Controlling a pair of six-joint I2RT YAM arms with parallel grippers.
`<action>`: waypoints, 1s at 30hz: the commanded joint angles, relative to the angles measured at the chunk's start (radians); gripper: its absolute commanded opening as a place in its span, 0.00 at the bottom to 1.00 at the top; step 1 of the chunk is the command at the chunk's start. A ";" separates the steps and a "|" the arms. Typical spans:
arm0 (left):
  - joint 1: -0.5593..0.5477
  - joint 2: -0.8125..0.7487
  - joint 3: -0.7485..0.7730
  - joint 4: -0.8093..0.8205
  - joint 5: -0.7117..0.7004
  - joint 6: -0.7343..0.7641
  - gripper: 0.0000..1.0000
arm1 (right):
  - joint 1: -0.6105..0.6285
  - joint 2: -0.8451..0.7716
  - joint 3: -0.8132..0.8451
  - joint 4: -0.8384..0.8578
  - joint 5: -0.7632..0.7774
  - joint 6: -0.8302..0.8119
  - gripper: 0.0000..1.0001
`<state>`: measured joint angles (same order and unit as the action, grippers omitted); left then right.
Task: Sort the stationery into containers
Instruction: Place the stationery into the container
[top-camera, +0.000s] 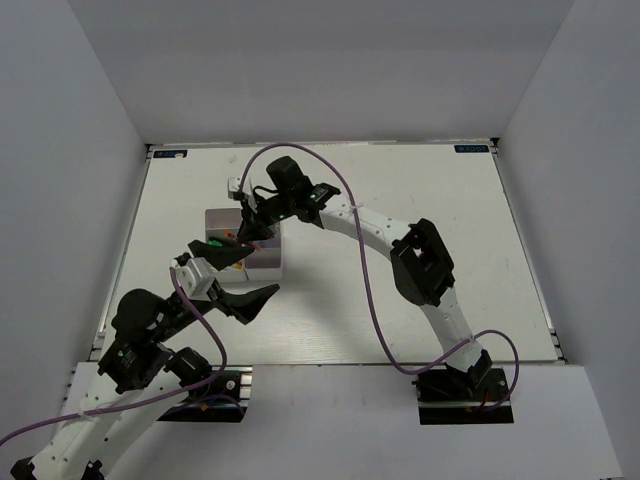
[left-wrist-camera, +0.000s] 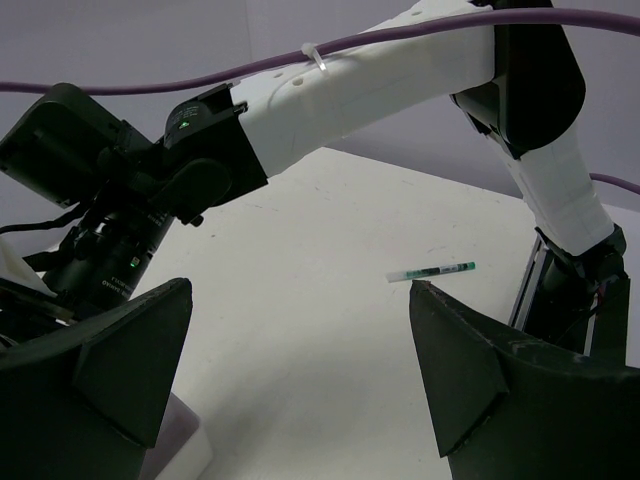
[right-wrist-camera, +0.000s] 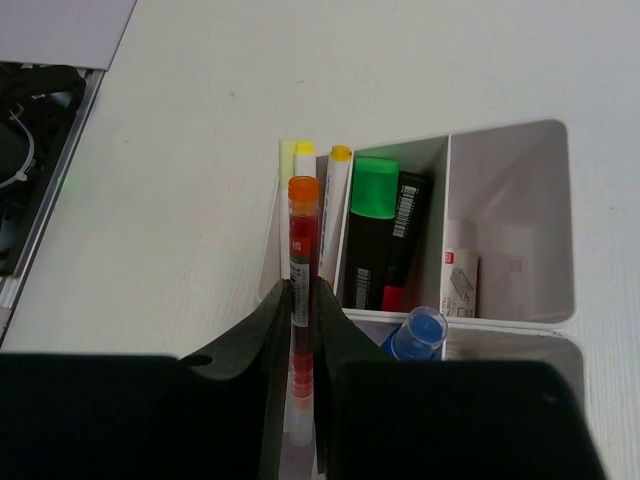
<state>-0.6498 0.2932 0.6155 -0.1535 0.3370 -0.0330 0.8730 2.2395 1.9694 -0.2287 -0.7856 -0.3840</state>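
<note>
My right gripper (right-wrist-camera: 304, 300) is shut on a thin pen with an orange-red tip (right-wrist-camera: 303, 240) and holds it nearly level over the left slot of the white divided tray (right-wrist-camera: 560, 220). That slot holds two white pens with yellow tips (right-wrist-camera: 338, 170). The middle compartment holds a green-capped black highlighter (right-wrist-camera: 372, 230) and a second black highlighter (right-wrist-camera: 402, 250). A pale eraser (right-wrist-camera: 460, 280) and a blue-capped tube (right-wrist-camera: 420, 335) lie in other compartments. My left gripper (left-wrist-camera: 300, 288) is open and empty beside the tray (top-camera: 220, 222). A green-tipped white pen (left-wrist-camera: 430, 271) lies on the table beyond it.
The right arm (top-camera: 380, 235) arches over the table above the tray, and its wrist camera (left-wrist-camera: 100, 250) sits close to the left gripper. A purple cable (top-camera: 350, 200) loops over the middle. A corner of the tray (left-wrist-camera: 185, 440) shows under the left finger.
</note>
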 joint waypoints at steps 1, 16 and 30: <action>0.006 -0.002 -0.005 0.002 0.002 0.010 0.99 | 0.003 -0.009 0.026 0.042 -0.006 -0.001 0.00; 0.015 0.009 -0.005 0.002 0.011 0.010 0.99 | 0.003 -0.148 -0.159 0.008 -0.024 -0.076 0.47; 0.015 0.110 0.015 0.121 0.111 -0.065 0.99 | -0.049 -0.466 -0.421 0.081 0.470 0.071 0.19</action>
<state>-0.6422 0.3614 0.6151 -0.0982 0.3954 -0.0582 0.8589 1.8271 1.6333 -0.2115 -0.6033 -0.4095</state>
